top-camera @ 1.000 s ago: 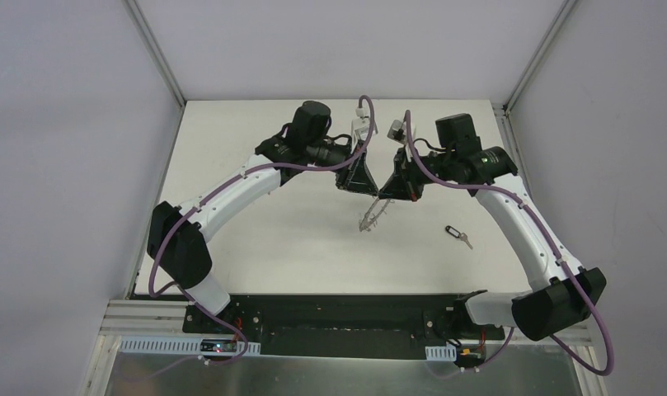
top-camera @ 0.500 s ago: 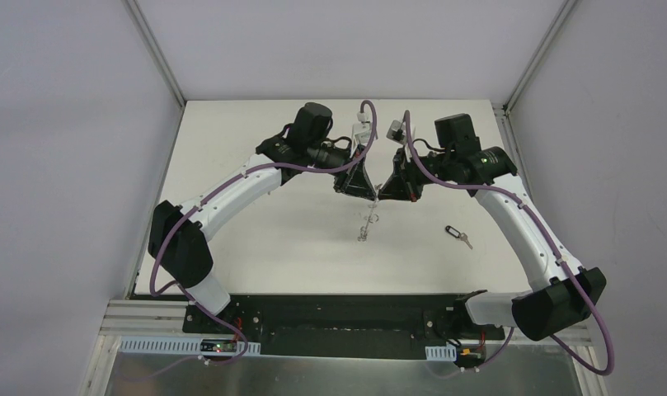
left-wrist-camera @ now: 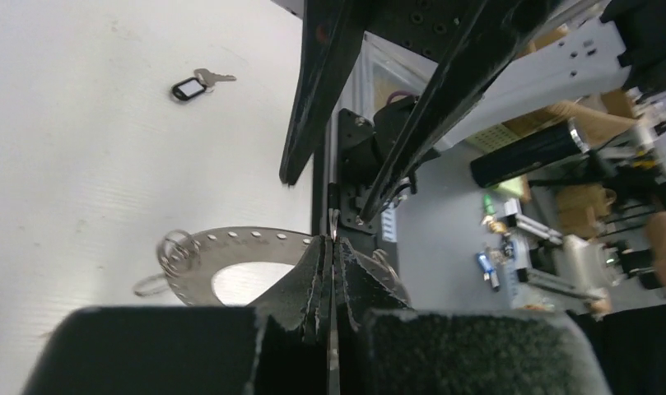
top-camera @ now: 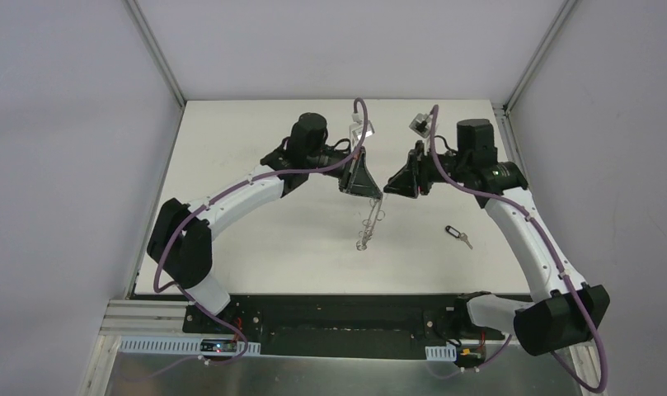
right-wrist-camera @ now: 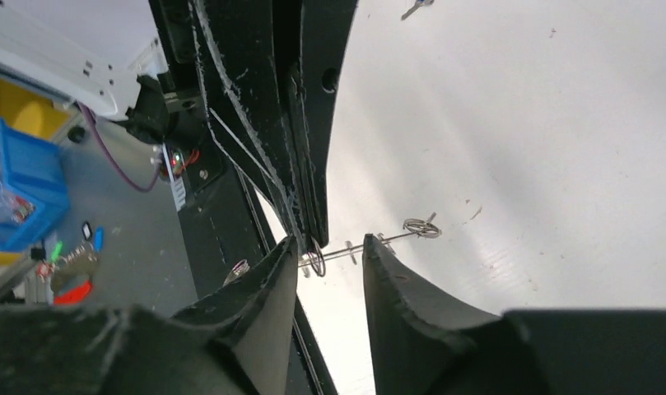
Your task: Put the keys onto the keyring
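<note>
One ring (top-camera: 368, 223), one key (top-camera: 456, 234) and two pincers show.

The left pincer (top-camera: 377, 195) is shut tight on the ring's rim, and the ring hangs down from its tips over the desk (top-camera: 223, 132). I cannot tell whether the low end touches the desk. In the left wrist view the ring (left-wrist-camera: 230, 245) is a flat grey band with a row of small holes, reaching out to the left of the pinched pads. Several wire loops (left-wrist-camera: 174, 247) sit on its outer edge; their count is not clear.

The right pincer (top-camera: 390, 183) stands with its jaws apart and holds nothing. Its tips are just beside the left pincer's tips, near the gripped part of the rim. From the left wrist its two fingers (left-wrist-camera: 313, 90) come down spread above the ring. From the right wrist the ring (right-wrist-camera: 370, 243) shows edge-on beyond the gap of the right pincer (right-wrist-camera: 329, 247), and the left pincer's fingers (right-wrist-camera: 300, 123) cover the held edge.

The key has a black tag and a short silver blade. It lies flat on the desk, well apart from both pincers, to the right of the right pincer and nearer the arm bases. A purple cable (top-camera: 359, 124) loops over each wrist. A blue bin (right-wrist-camera: 16, 189) sits off the desk.
</note>
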Motion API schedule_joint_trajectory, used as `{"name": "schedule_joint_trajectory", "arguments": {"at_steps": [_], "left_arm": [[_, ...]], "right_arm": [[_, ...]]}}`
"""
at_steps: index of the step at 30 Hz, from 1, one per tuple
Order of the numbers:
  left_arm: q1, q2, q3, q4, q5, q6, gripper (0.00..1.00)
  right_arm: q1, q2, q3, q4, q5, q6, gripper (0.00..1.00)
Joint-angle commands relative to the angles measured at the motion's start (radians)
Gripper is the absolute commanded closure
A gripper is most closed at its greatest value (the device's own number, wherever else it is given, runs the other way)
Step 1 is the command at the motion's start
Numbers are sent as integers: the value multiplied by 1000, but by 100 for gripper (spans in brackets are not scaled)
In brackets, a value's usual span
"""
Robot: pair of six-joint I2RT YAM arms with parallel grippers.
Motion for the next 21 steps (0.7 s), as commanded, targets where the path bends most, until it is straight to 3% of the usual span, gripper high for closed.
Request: {"name": "schedule_joint_trajectory", "arguments": {"at_steps": [1, 6, 21], "left_arm": [[12, -35, -103, 527, 7, -398, 100], [12, -19, -160, 719, -24, -555, 100], [12, -26, -179, 738, -39, -553, 100]], "right_arm": [[-96, -103, -120, 302, -137, 268, 61], [-150, -134, -173, 378, -235, 337, 61], [-180, -140, -237, 503, -354, 438, 69]]}}
